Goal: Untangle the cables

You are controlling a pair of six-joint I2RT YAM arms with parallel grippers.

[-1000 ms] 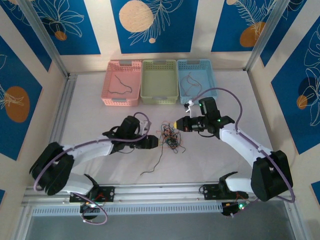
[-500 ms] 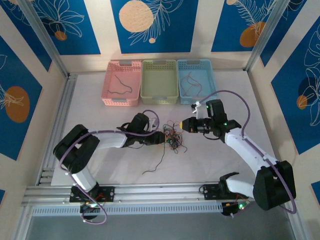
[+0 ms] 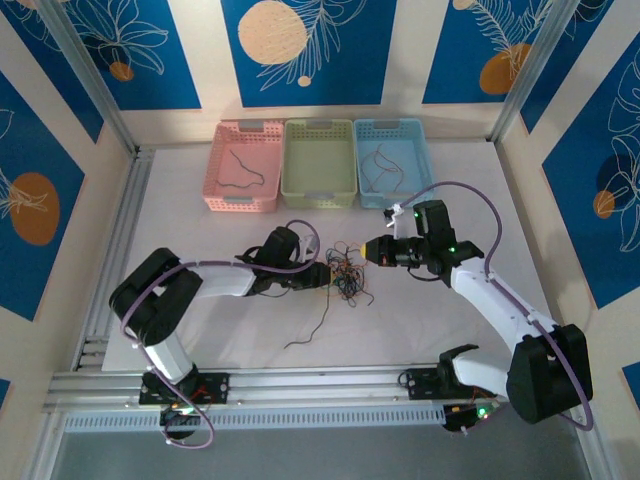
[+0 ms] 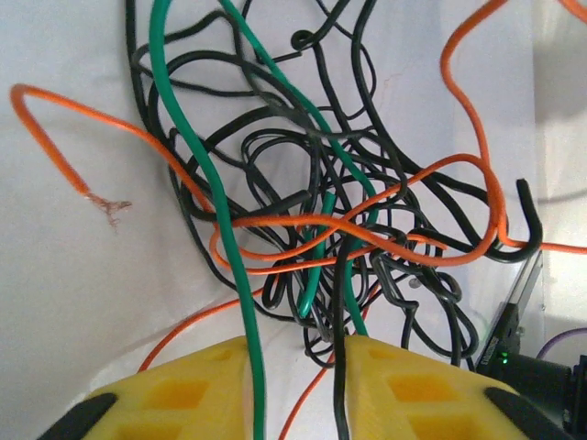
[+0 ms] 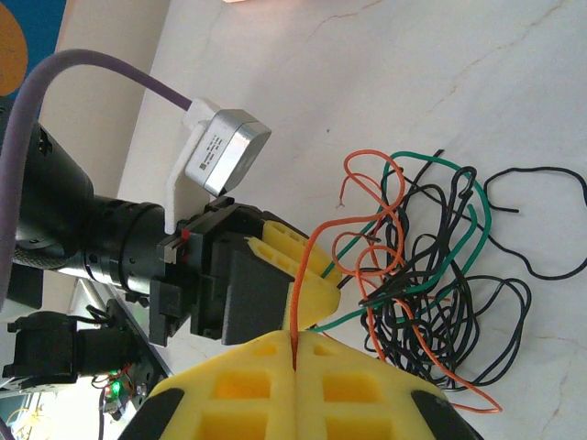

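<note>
The cables [image 3: 345, 272] lie in one tangle of thin black, green and orange wires mid-table, between my two grippers. My left gripper [image 3: 322, 277] is pushed into the tangle's left side. In the left wrist view its jaws [image 4: 293, 376] stand open by a narrow gap. A green wire [image 4: 240, 312] and a black wire [image 4: 341, 367] run loosely through that gap. My right gripper [image 3: 368, 250] sits at the tangle's right edge and is shut [image 5: 293, 344] on an orange cable [image 5: 301, 275] that rises from the heap [image 5: 431, 275]. The left gripper's yellow fingers [image 5: 280, 240] show just behind it.
Three baskets stand in a row at the back: pink [image 3: 243, 195], green [image 3: 319, 195] and blue [image 3: 392, 195]. The pink and blue ones each hold loose wire. A single black wire [image 3: 312, 330] trails from the tangle toward the near edge. Aluminium rails border the table.
The left arm has reached right into the tangle and its jaws have narrowed around the wires. The right gripper has shifted slightly right, still holding the orange cable.
</note>
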